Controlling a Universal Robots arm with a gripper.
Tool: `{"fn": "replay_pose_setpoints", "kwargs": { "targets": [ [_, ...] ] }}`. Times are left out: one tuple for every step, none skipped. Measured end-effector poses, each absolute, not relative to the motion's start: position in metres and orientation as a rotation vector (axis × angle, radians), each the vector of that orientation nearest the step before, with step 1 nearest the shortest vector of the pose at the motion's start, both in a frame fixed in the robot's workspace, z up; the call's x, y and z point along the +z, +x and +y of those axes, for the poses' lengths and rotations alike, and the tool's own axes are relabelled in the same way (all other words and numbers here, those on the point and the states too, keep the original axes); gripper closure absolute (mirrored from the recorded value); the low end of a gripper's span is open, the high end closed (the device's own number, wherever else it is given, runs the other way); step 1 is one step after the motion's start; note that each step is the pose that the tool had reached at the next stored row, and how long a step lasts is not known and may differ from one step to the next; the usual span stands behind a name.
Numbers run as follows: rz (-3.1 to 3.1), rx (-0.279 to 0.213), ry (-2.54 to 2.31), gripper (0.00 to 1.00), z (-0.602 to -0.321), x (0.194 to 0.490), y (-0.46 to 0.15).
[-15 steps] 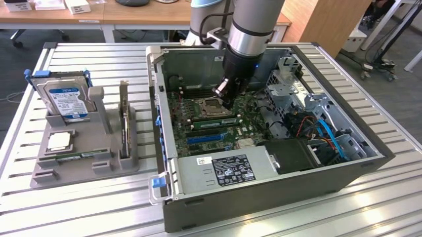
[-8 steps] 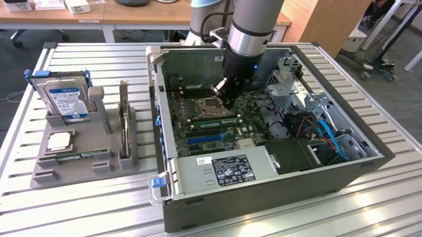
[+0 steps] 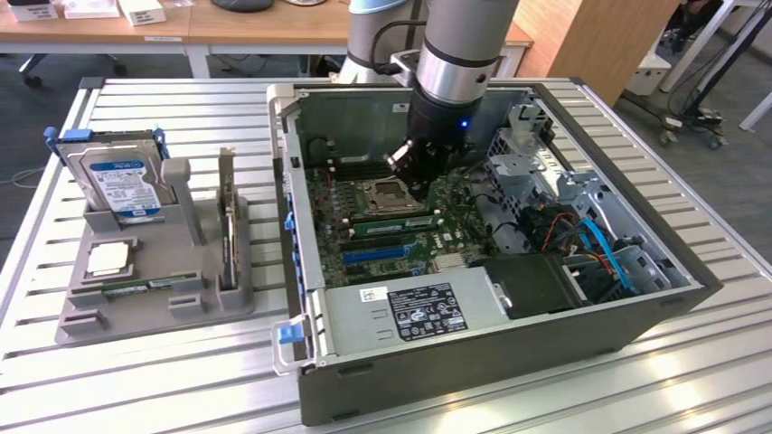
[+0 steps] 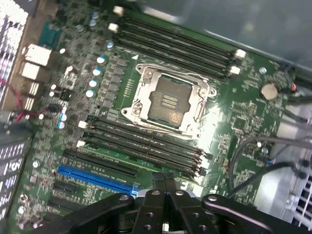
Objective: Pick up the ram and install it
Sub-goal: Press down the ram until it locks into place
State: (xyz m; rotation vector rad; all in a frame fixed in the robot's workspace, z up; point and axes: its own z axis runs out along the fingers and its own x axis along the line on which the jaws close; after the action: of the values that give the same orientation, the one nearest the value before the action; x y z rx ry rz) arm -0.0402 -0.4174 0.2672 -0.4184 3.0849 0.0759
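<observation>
A slatted metal table (image 3: 145, 389) carries an open computer case (image 3: 483, 362); beside the case, on the exterior view's left, sits a grey holder (image 3: 72, 321); the ram (image 3: 145, 285), a thin green stick with small dark chips, lies flat in the holder's low front part, well apart from the case. It looks light and stiff but fragile; it is probably best pinched across its two long flat faces near the middle, keeping off the contact edge. The arm reaches straight down into the case from above, wrist vertical; the claw (image 3: 410, 176) is clenched with its fingertips pressed together, and nothing can be seen between them; it hovers low over the motherboard (image 4: 234, 122) inside the case, just beside the CPU socket (image 4: 168, 102) and over the near bank of dark memory slots (image 4: 146, 144), one of which holds a green memory stick.
</observation>
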Motion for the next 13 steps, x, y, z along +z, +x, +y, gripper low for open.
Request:
{"fn": "replay_pose_setpoints", "kwargs": {
  "targets": [
    [3.088,0.075,-0.391,0.9,-0.4174,0.2672,-0.0402],
    [3.091,0.075,-0.362,0.9,-0.4174,0.2671,-0.0402],
    [3.094,0.075,-0.335,0.9,-0.4174,0.267,-0.0402],
    [3.096,0.074,-0.308,0.9,-0.4174,0.2669,-0.0402],
    [3.098,0.074,-0.281,0.9,-0.4174,0.2669,-0.0402],
    [3.1,0.073,-0.253,0.9,-0.4174,0.2668,-0.0402],
    [3.102,0.073,-0.225,0.9,-0.4174,0.2667,-0.0402],
    [3.103,0.073,-0.198,0.9,-0.4174,0.2666,-0.0402],
    [3.105,0.072,-0.169,0.9,-0.4174,0.2665,-0.0402],
    [3.106,0.072,-0.142,0.9,-0.4174,0.2664,-0.0402],
    [3.106,0.071,-0.115,0.9,-0.4174,0.2663,-0.0402],
    [3.107,0.071,-0.088,0.9,-0.4174,0.2662,-0.0402],
    [3.107,0.07,-0.061,0.9,-0.4174,0.266,-0.0402]
  ]
}}
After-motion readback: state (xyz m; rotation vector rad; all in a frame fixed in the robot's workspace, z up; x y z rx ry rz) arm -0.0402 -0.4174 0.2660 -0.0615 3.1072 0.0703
